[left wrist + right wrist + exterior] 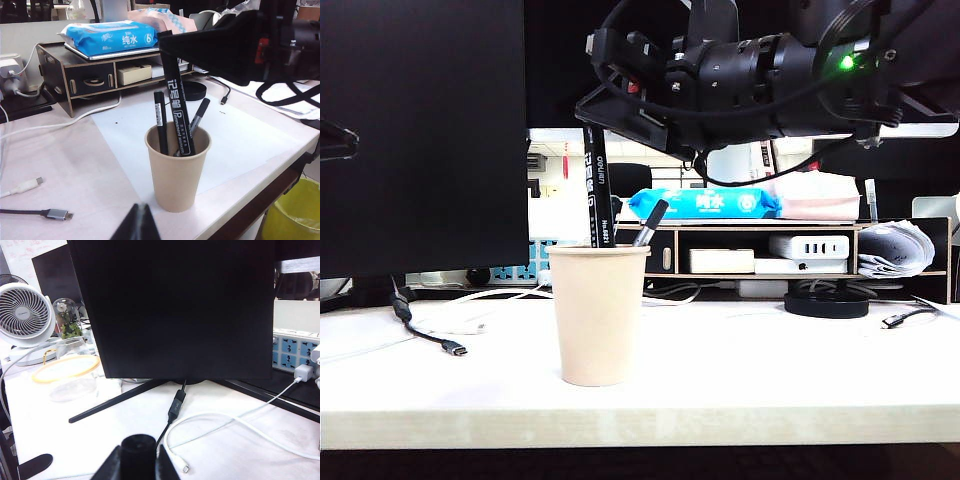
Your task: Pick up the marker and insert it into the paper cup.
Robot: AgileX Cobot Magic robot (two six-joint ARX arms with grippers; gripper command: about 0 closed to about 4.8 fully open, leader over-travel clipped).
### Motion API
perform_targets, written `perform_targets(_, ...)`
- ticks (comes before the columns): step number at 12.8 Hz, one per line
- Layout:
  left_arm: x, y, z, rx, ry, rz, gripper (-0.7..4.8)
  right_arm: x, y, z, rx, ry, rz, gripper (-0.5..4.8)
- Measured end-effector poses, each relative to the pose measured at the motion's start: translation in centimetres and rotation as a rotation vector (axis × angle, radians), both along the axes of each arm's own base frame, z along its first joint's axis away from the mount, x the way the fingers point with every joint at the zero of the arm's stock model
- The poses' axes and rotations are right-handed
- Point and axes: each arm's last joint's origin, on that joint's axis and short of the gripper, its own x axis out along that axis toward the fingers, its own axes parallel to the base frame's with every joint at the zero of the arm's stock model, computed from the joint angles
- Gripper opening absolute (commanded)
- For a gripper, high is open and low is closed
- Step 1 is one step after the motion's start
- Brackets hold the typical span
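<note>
One black marker with white lettering is held upright in the paper cup, its top between the right gripper's jaws; left gripper shut and empty.

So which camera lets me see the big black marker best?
The left wrist view. There the marker is held with its lower end in the paper cup, its barrel above the rim and white lettering clear, between two thinner pens. The exterior view shows only its upper part above the cup's rim. The right wrist view shows only its round end, seen end-on.
</note>
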Motion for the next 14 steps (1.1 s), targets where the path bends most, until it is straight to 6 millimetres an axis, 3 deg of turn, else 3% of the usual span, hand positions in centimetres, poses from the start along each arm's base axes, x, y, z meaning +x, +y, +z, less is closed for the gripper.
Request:
perform_targets(3,0.0,0.0,0.0,0.0,0.0,0.0,-0.04,0.0,0.0,0.0,0.0,-0.001,0.0,1.18)
perform_targets(10,0.0,0.0,0.0,0.0,0.0,0.0,-0.04,0.01,-0.01,0.0,0.0,-0.001,0.0,1.15)
perform_targets(11,0.0,0.0,0.0,0.0,0.0,0.0,-0.04,0.01,-0.01,0.0,0.0,-0.001,0.0,0.87)
perform_targets(12,0.0,0.0,0.0,0.0,0.0,0.0,-0.04,0.01,-0.01,0.0,0.0,-0.001,0.0,-0.07)
perform_targets(14,0.0,0.0,0.0,0.0,0.0,0.0,-0.04,-0.02,-0.03,0.23,0.017,-0.016,0.001,-0.06)
